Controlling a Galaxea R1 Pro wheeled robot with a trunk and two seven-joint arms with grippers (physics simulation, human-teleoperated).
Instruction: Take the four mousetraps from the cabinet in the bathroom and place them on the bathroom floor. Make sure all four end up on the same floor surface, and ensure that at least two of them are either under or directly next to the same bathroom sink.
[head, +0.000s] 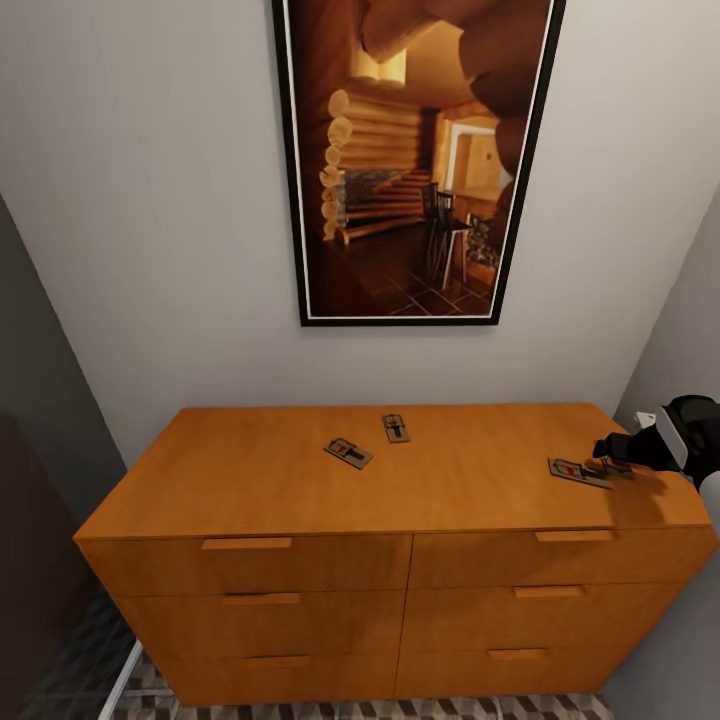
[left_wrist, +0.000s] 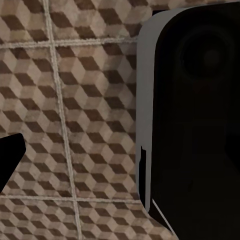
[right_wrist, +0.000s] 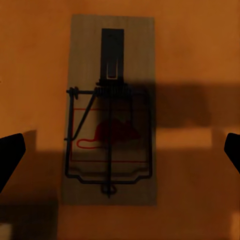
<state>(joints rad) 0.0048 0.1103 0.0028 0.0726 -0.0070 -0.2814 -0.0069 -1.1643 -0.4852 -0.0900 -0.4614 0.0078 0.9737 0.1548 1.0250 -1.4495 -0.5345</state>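
We see four small flat brown wooden mousetraps on the flat top of the long orange-brown wooden cabinet (head: 300, 470): two near the middle (head: 348, 452) (head: 396, 427), apart from each other, and two far right (head: 579, 472). Our right gripper (head: 612, 452) hovers just over one of those right traps (right_wrist: 111, 117), fingers spread wide on either side. Below our left arm lies the cube-patterned tile floor (left_wrist: 75, 100); we cannot tell the left gripper's state.
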